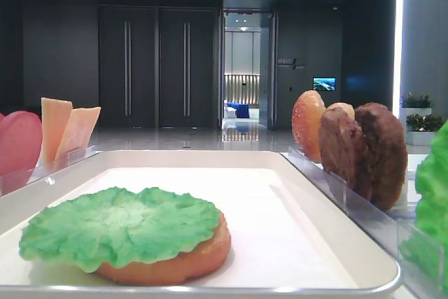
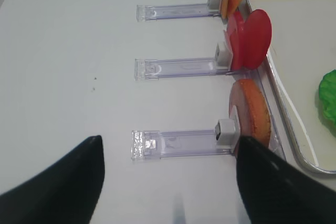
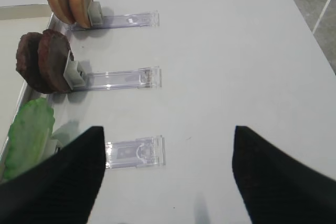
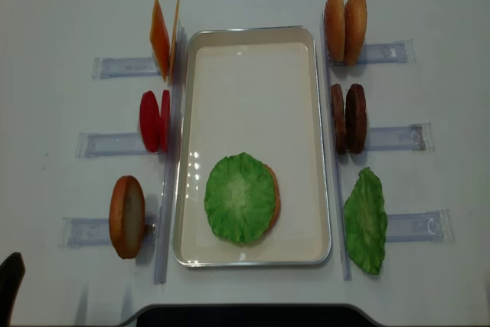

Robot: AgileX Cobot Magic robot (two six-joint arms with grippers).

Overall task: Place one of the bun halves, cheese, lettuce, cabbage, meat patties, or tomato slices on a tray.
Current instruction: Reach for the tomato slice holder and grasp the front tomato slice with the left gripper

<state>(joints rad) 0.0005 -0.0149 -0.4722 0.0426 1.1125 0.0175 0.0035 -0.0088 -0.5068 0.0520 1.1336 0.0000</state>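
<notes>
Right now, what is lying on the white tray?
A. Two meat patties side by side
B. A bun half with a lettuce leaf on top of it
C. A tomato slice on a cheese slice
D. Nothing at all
B: in the overhead view the tray holds a bun half covered by a green lettuce leaf; the meat patties, tomato slices and cheese stand in racks beside it.
</notes>
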